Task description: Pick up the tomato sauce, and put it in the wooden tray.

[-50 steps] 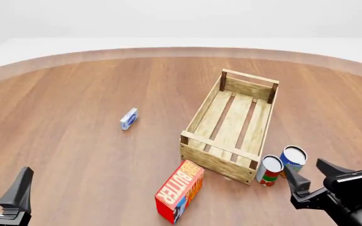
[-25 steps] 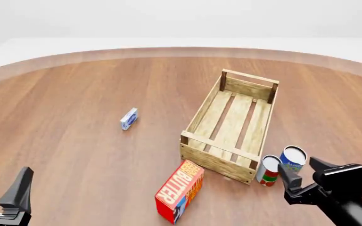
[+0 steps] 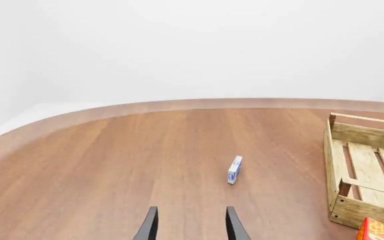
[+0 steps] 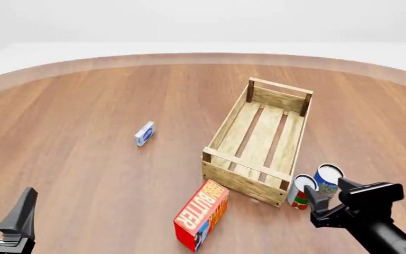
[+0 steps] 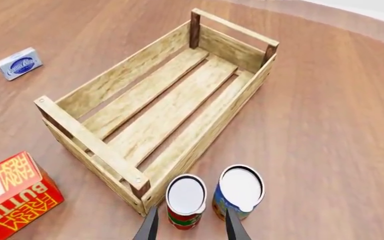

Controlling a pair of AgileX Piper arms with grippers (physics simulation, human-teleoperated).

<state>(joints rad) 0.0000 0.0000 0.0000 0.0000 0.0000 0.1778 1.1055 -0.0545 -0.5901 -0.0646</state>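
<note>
My two arms low at the desk's near edge, both jaws spread.

My left gripper (image 4: 2, 222) idles at the near-left corner. The wooden tray (image 4: 258, 138) sits right of centre; the tomato sauce (image 4: 302, 191) stands upright by its near-right corner, just beyond my right gripper (image 4: 328, 200), which points down toward it.

A red-orange butter box (image 4: 201, 215) stands on the wooden table (image 4: 83, 116) near the front. A small blue-and-white packet (image 4: 144, 133) lies farther off to the left. A blue-labelled can (image 4: 328, 179) stands upright at the right.
</note>
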